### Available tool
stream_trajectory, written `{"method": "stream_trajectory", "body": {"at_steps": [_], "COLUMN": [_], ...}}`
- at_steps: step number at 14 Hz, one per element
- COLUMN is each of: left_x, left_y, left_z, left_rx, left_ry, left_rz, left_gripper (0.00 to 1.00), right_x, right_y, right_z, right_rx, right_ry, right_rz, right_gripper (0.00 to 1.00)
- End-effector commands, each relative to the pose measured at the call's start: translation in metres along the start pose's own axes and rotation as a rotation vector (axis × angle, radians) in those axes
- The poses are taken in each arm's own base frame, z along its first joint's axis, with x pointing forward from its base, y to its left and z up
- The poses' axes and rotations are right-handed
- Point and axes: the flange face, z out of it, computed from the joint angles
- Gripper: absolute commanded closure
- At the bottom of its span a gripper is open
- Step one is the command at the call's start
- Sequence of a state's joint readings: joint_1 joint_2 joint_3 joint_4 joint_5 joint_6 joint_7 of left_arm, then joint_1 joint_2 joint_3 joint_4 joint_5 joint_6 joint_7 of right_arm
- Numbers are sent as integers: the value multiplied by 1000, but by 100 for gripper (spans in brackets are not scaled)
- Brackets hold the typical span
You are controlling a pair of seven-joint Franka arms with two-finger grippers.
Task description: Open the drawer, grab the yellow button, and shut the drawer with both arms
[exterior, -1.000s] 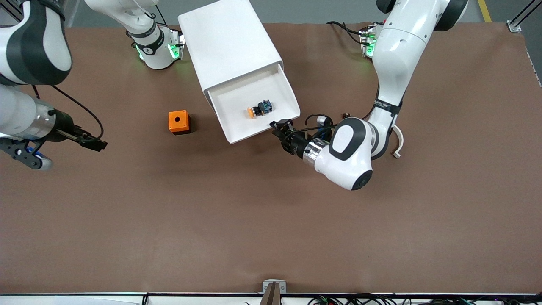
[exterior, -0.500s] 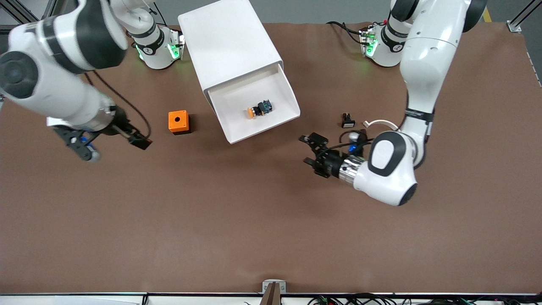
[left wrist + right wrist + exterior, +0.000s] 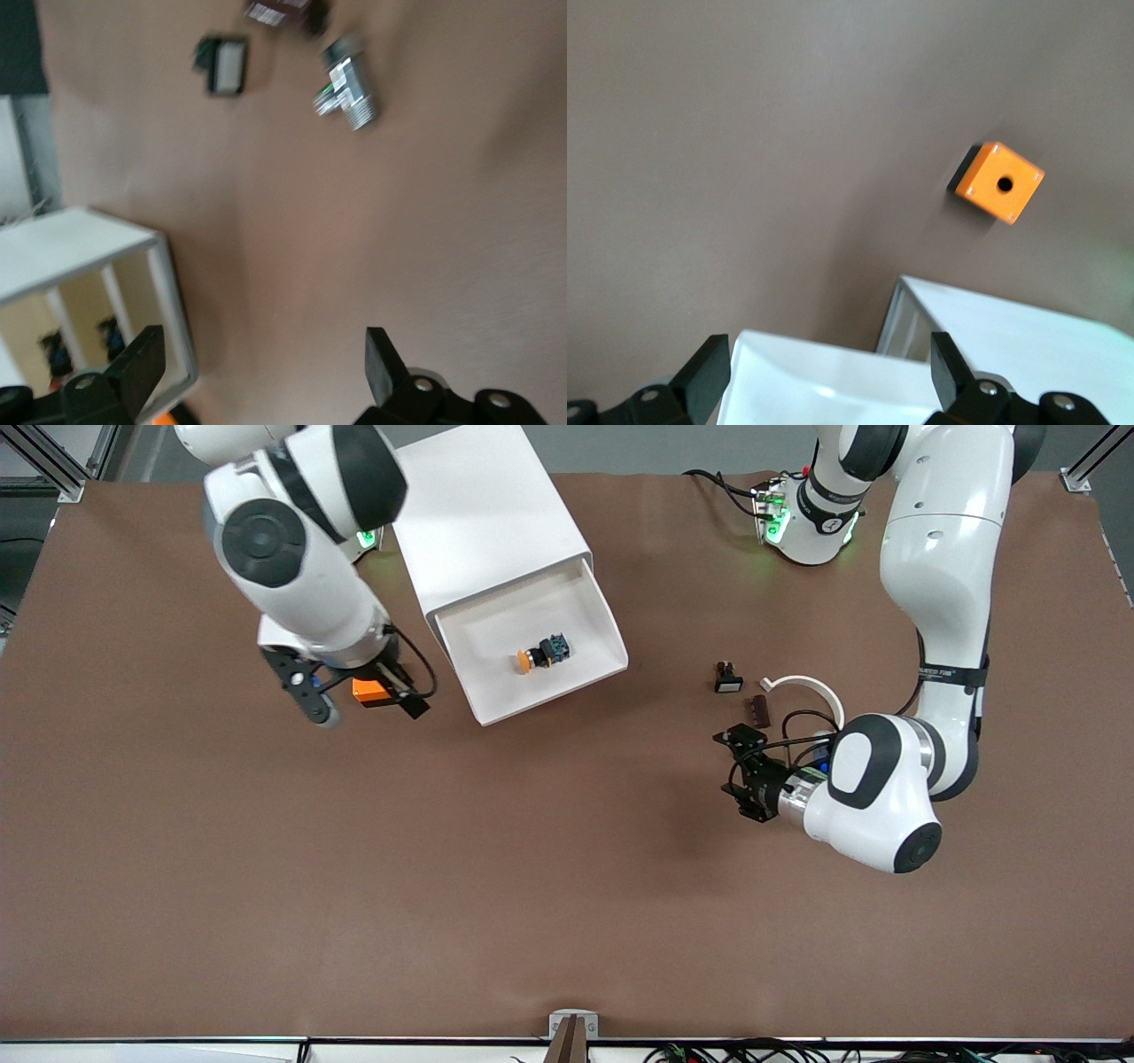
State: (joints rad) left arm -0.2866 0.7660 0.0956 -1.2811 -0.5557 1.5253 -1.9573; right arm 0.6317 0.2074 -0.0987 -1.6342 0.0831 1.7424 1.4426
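Note:
The white cabinet (image 3: 478,514) has its drawer (image 3: 611,629) pulled open. The button (image 3: 541,653) lies inside on the drawer floor, its orange cap toward the right arm's end and its dark body beside it. My right gripper (image 3: 403,691) hangs open over the orange cube (image 3: 370,692), beside the drawer; in the right wrist view its open gripper (image 3: 830,363) frames the drawer's white edge (image 3: 833,381). My left gripper (image 3: 735,763) is open and empty over bare table toward the left arm's end, away from the drawer. The left wrist view shows its gripper (image 3: 263,354) empty.
A black-and-white small part (image 3: 727,679), a brown piece (image 3: 759,708) and a white curved strip (image 3: 802,684) lie by the left gripper. A silver fitting (image 3: 348,88) shows in the left wrist view. The orange cube (image 3: 998,180) has a hole on top. Brown table (image 3: 532,886) spreads nearer the camera.
The left gripper let go at the drawer's front corner, opened and drew back toward its own end. The right arm swung in from the table's edge to over the orange cube.

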Motion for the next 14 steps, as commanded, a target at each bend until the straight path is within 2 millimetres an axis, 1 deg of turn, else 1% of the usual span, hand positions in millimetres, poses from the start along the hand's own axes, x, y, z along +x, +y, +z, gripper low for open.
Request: {"method": "stream_trajectory", "body": {"at_steps": [1, 2, 3, 4, 6, 8, 9, 12, 13, 14], "left_x": [9, 7, 5, 2, 2, 0, -1, -6, -7, -15], "left_y": [-10, -15, -24, -31, -42, -51, -56, -60, -60, -62], "left_z": [-25, -29, -42, -50, -70, -80, -87, -98, -99, -96], "left_rx": [-73, -84, -103, -112, -140, -147, -160, -182, -181, -181], "left_ry": [111, 157, 169, 168, 178, 217, 238, 307, 341, 384], "left_rz": [220, 318, 390, 457, 604, 770, 856, 1141, 1225, 1288], "left_gripper": [1, 1, 1, 1, 1, 0, 0, 1, 1, 1], "right_x": [-37, -51, -65, -79, -98, -117, -122, -144, -149, -155], "right_y": [-8, -13, -16, -19, -24, -28, -30, -36, -37, -37], "right_z": [12, 19, 21, 27, 35, 48, 55, 75, 79, 83], "right_rx": [16, 22, 35, 40, 50, 47, 39, 32, 28, 23], "right_ry": [8, 11, 13, 15, 17, 23, 26, 33, 34, 37], "right_rz": [73, 97, 114, 129, 150, 168, 180, 218, 220, 222], "right_gripper": [0, 0, 0, 0, 0, 0, 0, 0, 0, 0]}}
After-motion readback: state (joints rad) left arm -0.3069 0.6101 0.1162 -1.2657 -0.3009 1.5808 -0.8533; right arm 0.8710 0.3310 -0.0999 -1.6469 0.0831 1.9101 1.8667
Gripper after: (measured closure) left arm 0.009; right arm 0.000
